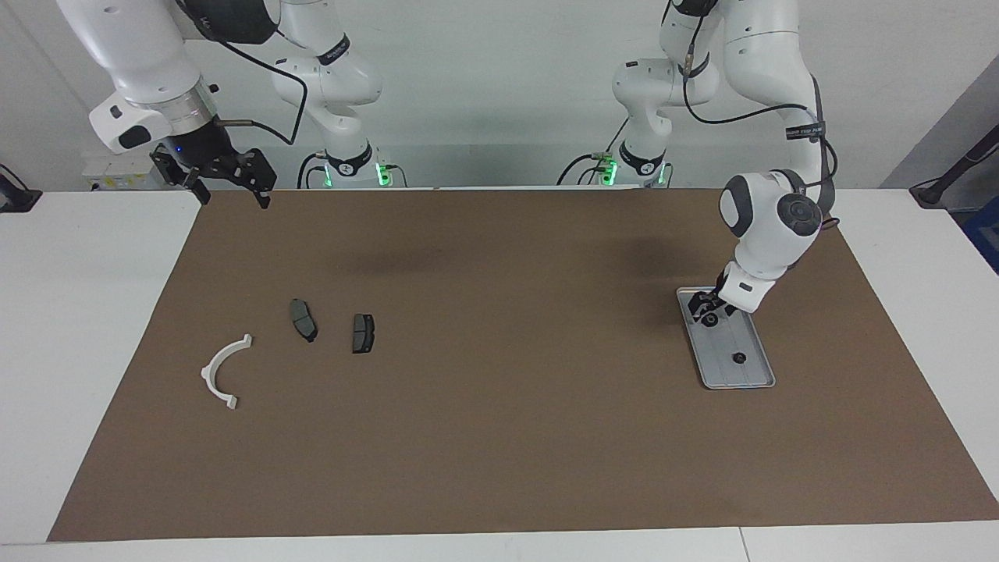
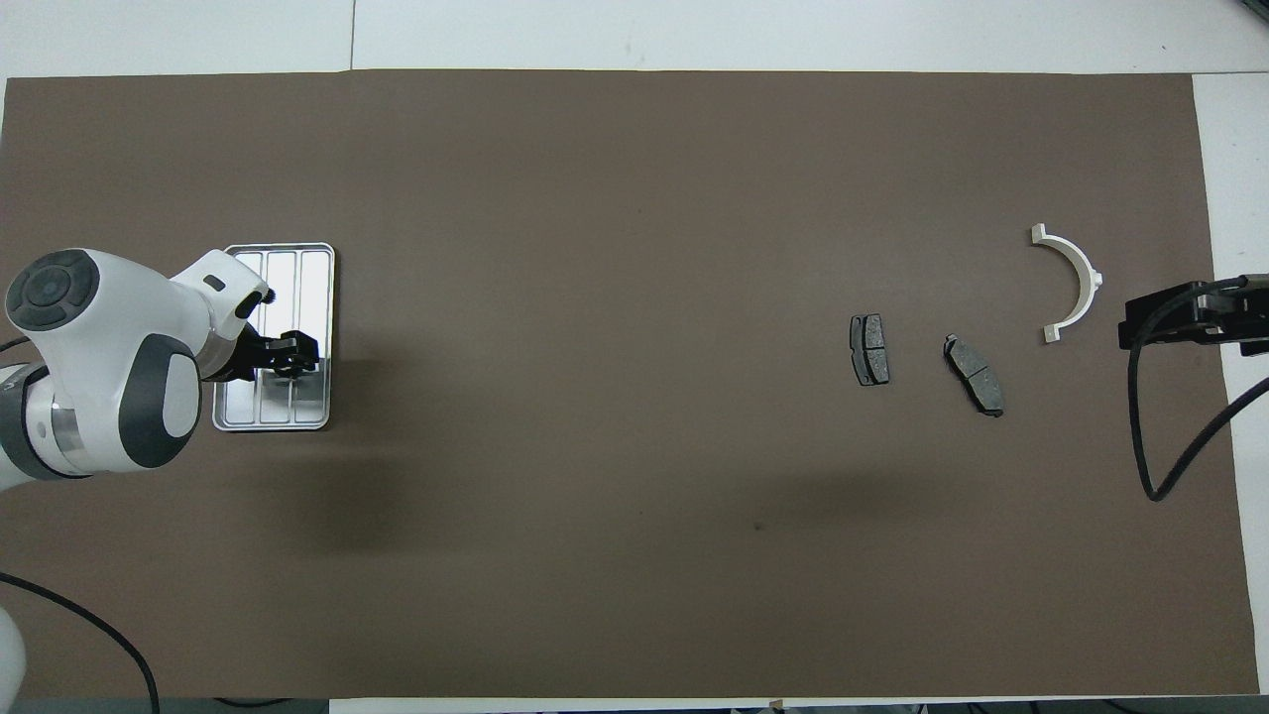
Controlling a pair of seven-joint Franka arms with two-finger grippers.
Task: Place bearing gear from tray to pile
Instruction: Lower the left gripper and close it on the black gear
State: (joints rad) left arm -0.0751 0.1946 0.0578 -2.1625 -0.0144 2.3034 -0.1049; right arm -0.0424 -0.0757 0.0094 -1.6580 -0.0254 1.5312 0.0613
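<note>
A brown mat (image 1: 499, 437) covers the white table. The left gripper (image 1: 709, 310) is down in the tray (image 1: 741, 376), its fingers around a small dark gear (image 1: 709, 318) (whether they squeeze it, I cannot tell). A second gear (image 1: 737, 358) lies in the tray farther from the robots. The pile, a white bracket (image 1: 222, 371) and two dark pads (image 1: 303, 319), lies well apart at the right arm's end. The right gripper (image 1: 230, 173) waits up high, fingers wide apart.

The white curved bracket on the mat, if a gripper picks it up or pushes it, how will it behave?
The white bracket looks like thin plastic, so probably light and stiff. Lying flat on the brown mat, it should slide or pivot rather than roll. Its narrow arc might twist in a grip.
</note>
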